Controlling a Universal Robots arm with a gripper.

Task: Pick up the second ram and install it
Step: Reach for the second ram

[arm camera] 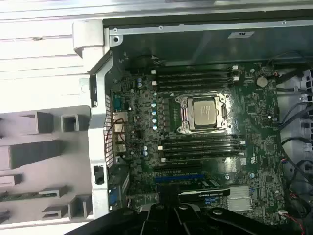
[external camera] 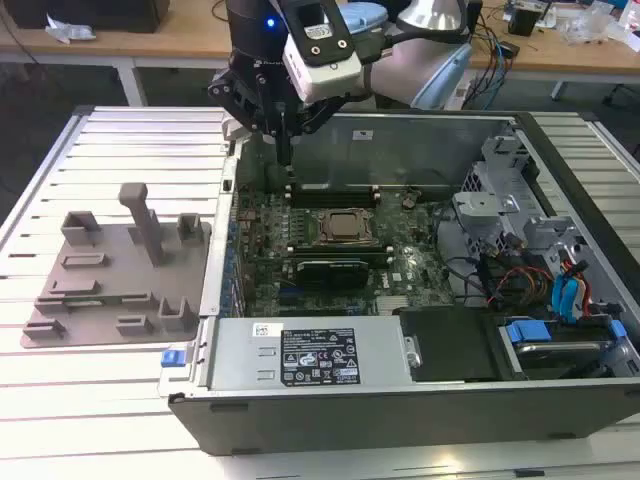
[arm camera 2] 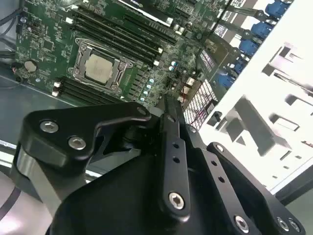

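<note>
One gripper, mine, is hanging over the open computer case in the upper left-centre of the exterior view, just inside the case's far corner on the exterior view's left. Its fingers are pointing down and look pressed together into a single narrow dark tip, with nothing showing between them. The tip is hovering above the edge of the large green motherboard, close to the upper row of dark memory slots, and I cannot tell whether it is touching anything. In the second wrist view the gripper's black linkage is covering the foreground. Beyond it, the metal processor socket is sitting between two banks of long dark slots. The second ram is showing in the first wrist view as what looks like a thin green strip lying in a slot of the grey holder tray, outside the case and well apart from my gripper. That tray is resting on the ribbed white table in the left middle of the exterior view, just beside the case wall. A silver power supply box is lying along the case's near edge in the lower centre, and blue and orange cables are bunching at the right of the frame.
</note>
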